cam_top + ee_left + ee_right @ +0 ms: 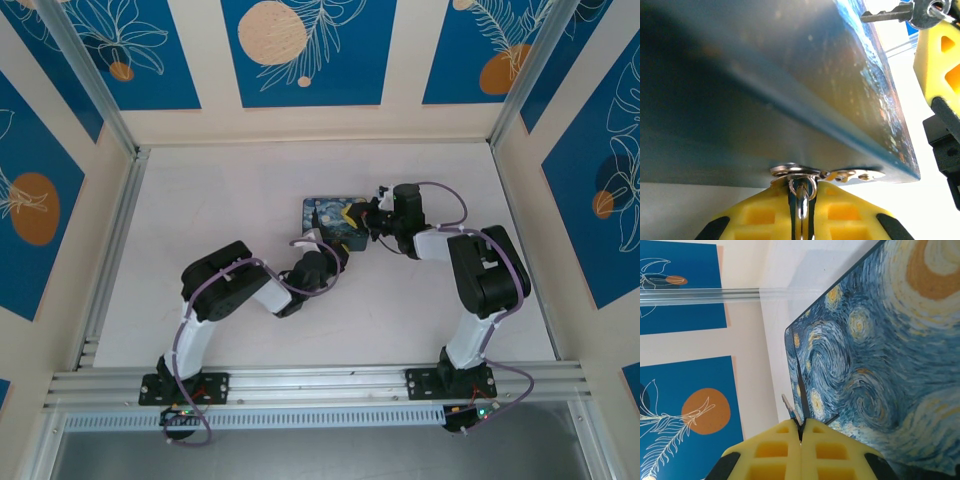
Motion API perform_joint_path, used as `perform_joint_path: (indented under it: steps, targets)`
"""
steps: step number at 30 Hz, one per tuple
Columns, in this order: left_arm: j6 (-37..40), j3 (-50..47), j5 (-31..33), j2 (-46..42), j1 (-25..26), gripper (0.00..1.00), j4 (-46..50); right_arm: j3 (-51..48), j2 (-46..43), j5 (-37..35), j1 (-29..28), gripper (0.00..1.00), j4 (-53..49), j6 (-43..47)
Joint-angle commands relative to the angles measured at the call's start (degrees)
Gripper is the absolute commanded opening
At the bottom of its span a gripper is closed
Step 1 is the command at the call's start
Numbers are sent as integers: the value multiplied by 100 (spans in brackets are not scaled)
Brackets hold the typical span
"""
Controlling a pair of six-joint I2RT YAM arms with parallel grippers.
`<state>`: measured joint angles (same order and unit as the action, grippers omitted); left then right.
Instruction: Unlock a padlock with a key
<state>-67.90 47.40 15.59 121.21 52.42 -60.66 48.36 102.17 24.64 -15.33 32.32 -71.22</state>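
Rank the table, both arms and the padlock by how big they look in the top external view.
1. The table, by far the largest.
2. The left arm and the right arm: they look about alike, so I leave them tied.
3. The padlock, clearly the smallest.

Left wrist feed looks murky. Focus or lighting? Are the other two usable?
Left wrist: the box is too close, its side dark and blurred, with glare on the metal ring in the left gripper. Right wrist: print sharp, evenly lit. Top: clear, soft shadows.
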Motion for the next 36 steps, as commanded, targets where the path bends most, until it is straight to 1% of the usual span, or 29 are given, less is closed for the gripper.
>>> perform_joint_path:
  steps: [1, 4, 7, 8, 12, 16, 21, 26, 32, 36]
  targets:
    - [-464, -186, -182, -150, 8, 0, 871, 46, -289, 228, 81, 0, -79, -38]
    - [-474, -200, -569, -451, -58, 0, 1201, 95, -654, 389, 140, 0, -350, 71]
    - [-405, -100, -1240, -747, -262, 0, 1778, -56, -1205, 485, 180, 0, -743, 296]
    - [-374, -22, -1531, -820, -354, 0, 2034, -176, -1415, 512, 181, 0, -848, 387]
    - [-203, 271, -2765, -888, -728, 0, 2570, -818, -2254, 645, 209, 0, -1142, 593]
    - [-98, 365, -3506, -1056, -975, 0, 2814, -1504, -3111, 773, 252, 0, -1443, 789]
    - [14, 369, -3938, -1431, -1153, 0, 3145, -2195, -4056, 834, 295, 0, -1833, 904]
    - [-113, 163, -4159, -1768, -1392, 0, 3133, -2967, -4703, 755, 259, 0, -1636, 590]
    - [-245, -28, -4255, -2032, -1597, 0, 2965, -3417, -4942, 663, 108, 0, -1420, 451]
    - [-310, -37, -4321, -2114, -1605, 0, 2894, -3434, -4909, 559, -48, 0, -1326, 449]
